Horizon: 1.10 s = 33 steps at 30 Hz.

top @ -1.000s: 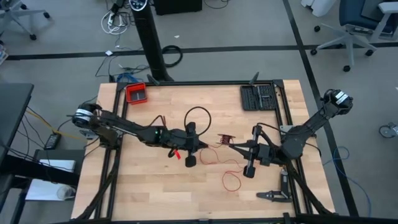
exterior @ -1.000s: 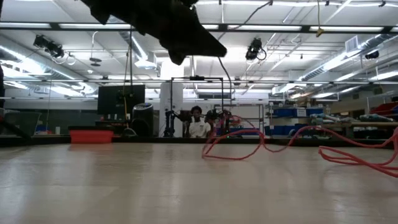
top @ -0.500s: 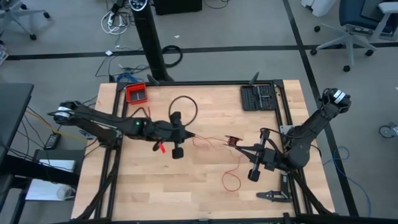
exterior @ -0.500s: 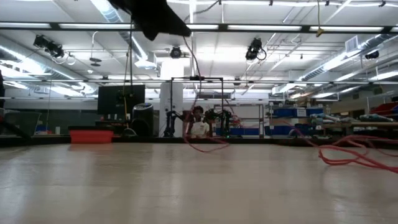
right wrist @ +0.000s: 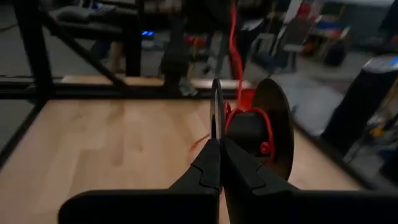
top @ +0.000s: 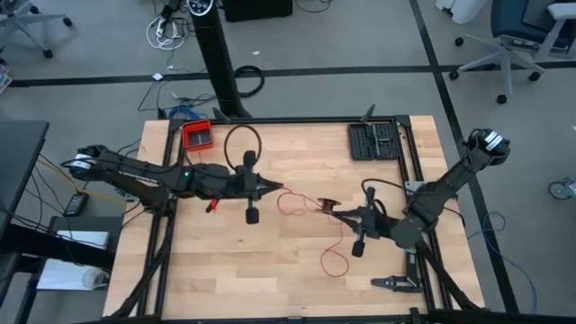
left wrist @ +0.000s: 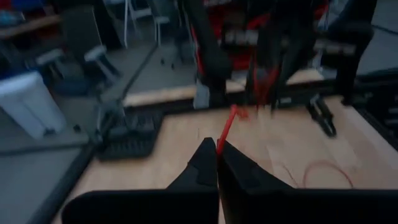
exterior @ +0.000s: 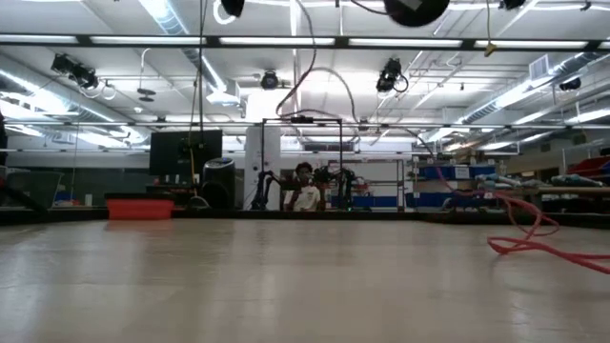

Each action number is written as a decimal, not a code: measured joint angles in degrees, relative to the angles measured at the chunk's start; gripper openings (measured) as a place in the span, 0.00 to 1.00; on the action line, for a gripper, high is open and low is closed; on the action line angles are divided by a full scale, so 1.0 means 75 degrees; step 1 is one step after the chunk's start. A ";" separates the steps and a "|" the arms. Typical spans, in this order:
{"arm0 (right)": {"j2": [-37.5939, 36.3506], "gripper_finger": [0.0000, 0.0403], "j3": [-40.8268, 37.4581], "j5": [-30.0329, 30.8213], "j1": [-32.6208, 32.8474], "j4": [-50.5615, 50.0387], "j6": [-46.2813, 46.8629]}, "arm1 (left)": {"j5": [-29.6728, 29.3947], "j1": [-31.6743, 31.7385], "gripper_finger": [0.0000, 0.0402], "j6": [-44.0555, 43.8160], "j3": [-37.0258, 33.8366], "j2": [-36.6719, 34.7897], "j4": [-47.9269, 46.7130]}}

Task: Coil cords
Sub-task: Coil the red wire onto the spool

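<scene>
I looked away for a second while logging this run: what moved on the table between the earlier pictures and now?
The left gripper, fingers shut on the red cord, pulled back toward its own side of the table, drawing the cord out. The right gripper, shut at the small spool, shifted only slightly. The red tray, the black tool case and the cord's loose loop stayed put.

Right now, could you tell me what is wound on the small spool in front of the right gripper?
Red cord is wound on the spool core. How many turns it holds is hidden behind the flanges.

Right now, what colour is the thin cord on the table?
Red. The cord shows best in the high view.
</scene>
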 joint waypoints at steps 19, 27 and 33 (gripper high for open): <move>0.0078 0.00 0.0006 -0.6241 -0.2395 -0.0057 0.1681 | 0.1023 -0.0046 0.00 0.2006 -0.0003 0.0138 0.1808; 0.0509 0.00 0.0003 -0.8063 -0.2735 0.1447 0.1095 | 0.1026 -0.0046 0.00 0.2194 -0.0003 0.0859 0.2531; 0.0864 0.00 0.0003 -0.8682 -0.2867 0.2355 0.0835 | 0.0493 -0.0046 0.00 0.1868 -0.0003 0.1364 0.3219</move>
